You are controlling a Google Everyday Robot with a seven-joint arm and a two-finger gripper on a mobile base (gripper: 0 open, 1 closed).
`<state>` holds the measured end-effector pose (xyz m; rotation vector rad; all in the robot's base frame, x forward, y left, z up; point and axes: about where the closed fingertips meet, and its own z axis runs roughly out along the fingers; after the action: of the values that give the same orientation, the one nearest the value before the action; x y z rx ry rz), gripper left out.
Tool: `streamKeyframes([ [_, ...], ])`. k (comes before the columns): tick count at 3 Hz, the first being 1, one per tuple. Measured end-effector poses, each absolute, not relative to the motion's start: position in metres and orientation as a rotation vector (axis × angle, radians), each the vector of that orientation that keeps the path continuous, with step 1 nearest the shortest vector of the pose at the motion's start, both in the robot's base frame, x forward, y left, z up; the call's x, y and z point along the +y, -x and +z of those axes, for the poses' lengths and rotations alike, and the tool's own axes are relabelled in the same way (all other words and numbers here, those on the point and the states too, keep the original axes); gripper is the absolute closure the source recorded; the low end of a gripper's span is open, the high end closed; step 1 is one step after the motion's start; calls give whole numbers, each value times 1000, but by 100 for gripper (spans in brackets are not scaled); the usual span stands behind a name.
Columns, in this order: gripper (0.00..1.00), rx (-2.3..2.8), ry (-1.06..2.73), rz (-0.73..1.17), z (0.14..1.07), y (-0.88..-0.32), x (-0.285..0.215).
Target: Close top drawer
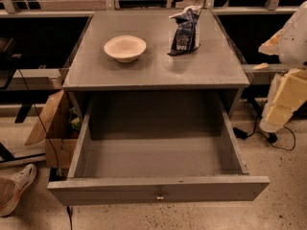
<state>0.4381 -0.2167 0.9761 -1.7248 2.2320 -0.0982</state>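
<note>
- The top drawer (pixel 158 157) is pulled all the way out towards you, and its grey box shows nothing inside.
- Its plain flat front faces you at the bottom of the view, with one small brass knob (pixel 159 194) at the centre.
- On the grey worktop (pixel 158 66) above it you have a pale bowl (pixel 125 48) at the left and a dark blue snack bag (pixel 185 30) standing at the right, well apart.
- The bag carries white lettering, but you cannot read it.
- Your gripper (pixel 284 99) is at the right edge of the view, beside the cabinet and apart from the drawer. It is open.
- A cardboard box (pixel 53 128) stands on the floor left of the cabinet.
- A sneaker (pixel 18 188) shows at the lower left.
</note>
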Motion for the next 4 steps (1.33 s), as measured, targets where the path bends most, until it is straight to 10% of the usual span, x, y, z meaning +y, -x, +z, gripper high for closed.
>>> streamKeyframes([
  [4, 0, 2289, 1711, -77, 952, -421, -214],
])
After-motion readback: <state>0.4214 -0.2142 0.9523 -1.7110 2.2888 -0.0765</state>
